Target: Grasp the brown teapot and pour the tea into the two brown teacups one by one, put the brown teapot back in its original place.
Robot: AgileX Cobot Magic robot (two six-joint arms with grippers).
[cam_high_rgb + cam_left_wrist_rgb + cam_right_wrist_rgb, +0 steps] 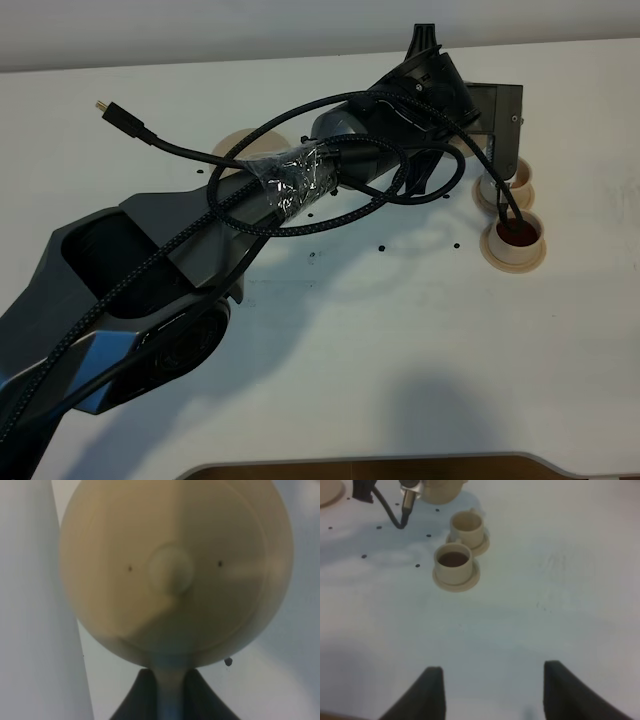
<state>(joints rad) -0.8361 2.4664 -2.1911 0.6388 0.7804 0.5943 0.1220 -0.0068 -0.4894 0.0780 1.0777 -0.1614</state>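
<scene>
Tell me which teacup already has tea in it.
The front teacup, nearer the table's front edge: dark reddish tea inside. The rear teacup shows only a pale interior.

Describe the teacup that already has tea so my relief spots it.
Look at the white table's right side in the overhead view, where two tan cups stand on saucers. The filled teacup is the one nearer the front edge, holding dark reddish tea; its neighbour looks pale inside.

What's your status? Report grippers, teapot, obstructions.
Left gripper shut on brown teapot, right gripper open. Near teacup holds tea; far teacup looks empty. Cable hangs low near the teacups.
</scene>
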